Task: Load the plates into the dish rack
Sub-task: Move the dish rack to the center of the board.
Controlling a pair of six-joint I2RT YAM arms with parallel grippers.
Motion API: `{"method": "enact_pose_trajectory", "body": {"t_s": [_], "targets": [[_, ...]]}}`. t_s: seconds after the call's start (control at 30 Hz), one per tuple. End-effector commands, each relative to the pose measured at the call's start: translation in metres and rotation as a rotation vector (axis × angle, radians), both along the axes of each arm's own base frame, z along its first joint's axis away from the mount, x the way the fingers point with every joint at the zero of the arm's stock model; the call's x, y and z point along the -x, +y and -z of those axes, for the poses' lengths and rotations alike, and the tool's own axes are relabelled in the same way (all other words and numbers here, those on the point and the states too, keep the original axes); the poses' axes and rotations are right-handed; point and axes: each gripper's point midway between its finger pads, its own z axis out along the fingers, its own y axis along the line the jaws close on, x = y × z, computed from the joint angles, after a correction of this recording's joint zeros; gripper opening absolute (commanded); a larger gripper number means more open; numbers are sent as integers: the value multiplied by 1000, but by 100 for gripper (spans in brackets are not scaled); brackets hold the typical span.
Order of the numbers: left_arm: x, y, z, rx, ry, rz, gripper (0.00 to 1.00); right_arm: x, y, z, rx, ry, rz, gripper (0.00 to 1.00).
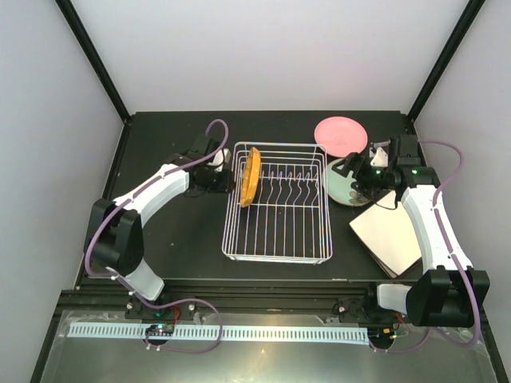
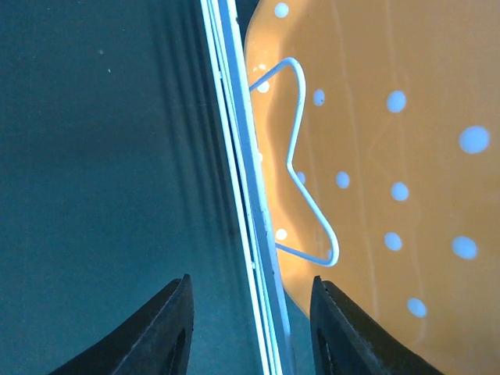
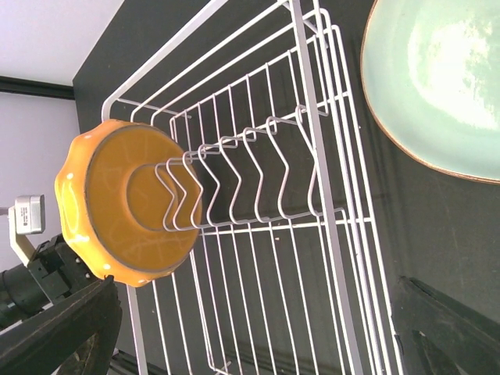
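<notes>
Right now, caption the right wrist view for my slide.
Orange plate stands on edge at one end of the dish rack; pale green plate lies outside it.

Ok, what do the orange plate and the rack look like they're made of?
Orange plate: likely glazed ceramic. It has a glossy surface with soft highlights and pale dots, and a darker ring around the foot on its back.
Rack: thin bent wire, probably metal under a smooth white coating. The rods are evenly white and slightly shiny.
</notes>
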Motion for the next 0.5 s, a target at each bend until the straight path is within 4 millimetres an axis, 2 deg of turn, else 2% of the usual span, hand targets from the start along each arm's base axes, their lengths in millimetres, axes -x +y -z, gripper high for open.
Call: {"method": "enact_pose_trajectory", "body": {"t_s": [0.0, 0.3, 0.47], "targets": [[-8, -7, 4, -15, -11, 3, 40, -1, -5, 0, 32, -10, 6, 95], [-23, -3, 11, -86, -10, -52, 4, 1, -11, 3, 71, -1, 15, 95], [-33, 3, 10, -122, -15, -91, 2, 2, -14, 8, 86, 9, 18, 95]]}}
